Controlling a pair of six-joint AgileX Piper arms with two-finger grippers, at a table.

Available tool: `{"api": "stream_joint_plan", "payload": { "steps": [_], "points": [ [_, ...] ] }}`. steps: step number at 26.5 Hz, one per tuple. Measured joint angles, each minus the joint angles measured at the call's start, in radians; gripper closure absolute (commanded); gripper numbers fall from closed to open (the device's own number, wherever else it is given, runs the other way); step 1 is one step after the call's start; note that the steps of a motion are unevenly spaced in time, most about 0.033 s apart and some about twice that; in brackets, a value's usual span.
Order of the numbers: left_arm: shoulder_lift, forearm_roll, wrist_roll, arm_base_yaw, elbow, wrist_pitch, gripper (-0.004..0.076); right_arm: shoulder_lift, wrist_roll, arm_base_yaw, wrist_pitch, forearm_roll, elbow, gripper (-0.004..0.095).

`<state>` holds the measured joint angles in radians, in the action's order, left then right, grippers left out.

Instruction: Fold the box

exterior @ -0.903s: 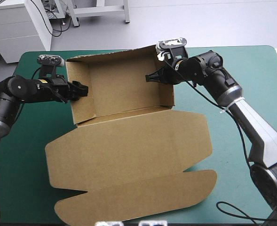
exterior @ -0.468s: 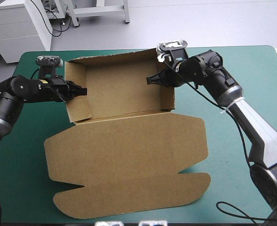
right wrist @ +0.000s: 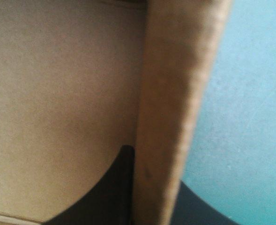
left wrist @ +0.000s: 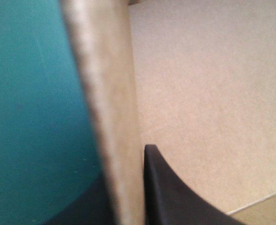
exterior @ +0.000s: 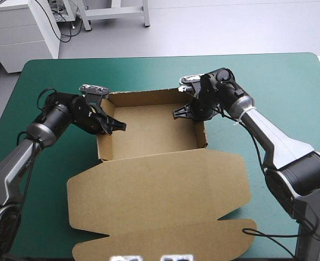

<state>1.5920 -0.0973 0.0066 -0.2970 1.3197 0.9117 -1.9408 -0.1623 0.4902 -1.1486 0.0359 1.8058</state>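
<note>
Brown cardboard box [exterior: 154, 179] sitting mid-table on teal-green cover [exterior: 279, 76]: open tray toward far edge, lid lying flat toward near edge. Now left gripper [exterior: 118, 126] pinching tray's left wall [left wrist: 107, 117], black finger [left wrist: 168, 192] pressing inside face. And right gripper [exterior: 180, 113] clamping right wall [right wrist: 175, 93] same way. Bare cover showing far, left, right of box; lid flap nearly reaching near edge.

The box [exterior: 160, 182] has come down toward the table, the left claw [exterior: 117, 126] and right claw [exterior: 180, 113] travelling with its side walls.
</note>
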Motion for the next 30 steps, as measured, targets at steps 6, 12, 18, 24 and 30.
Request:
{"api": "stream_joint_plan", "payload": {
  "steps": [6,12,18,24,30],
  "points": [
    [0.124,-0.006,-0.068,-0.025,0.006,-0.01,0.0731,-0.045,-0.013,-0.003,-0.041,-0.036,-0.002,0.0895],
    [0.161,-0.008,-0.069,-0.026,0.023,-0.013,0.0692,-0.056,-0.028,0.002,-0.095,-0.074,-0.002,0.0675],
    [0.167,-0.001,-0.007,-0.04,0.026,-0.019,0.0485,-0.06,-0.082,0.014,-0.09,-0.187,-0.002,0.0447],
    [0.17,0.019,0.021,-0.045,0.038,0.0,0.0227,-0.06,-0.09,0.014,-0.086,-0.216,-0.002,0.0448],
    [0.195,0.003,0.02,-0.048,0.21,0.174,0.0225,-0.028,-0.09,0.014,-0.086,-0.221,0.025,0.045]
  ]
}}
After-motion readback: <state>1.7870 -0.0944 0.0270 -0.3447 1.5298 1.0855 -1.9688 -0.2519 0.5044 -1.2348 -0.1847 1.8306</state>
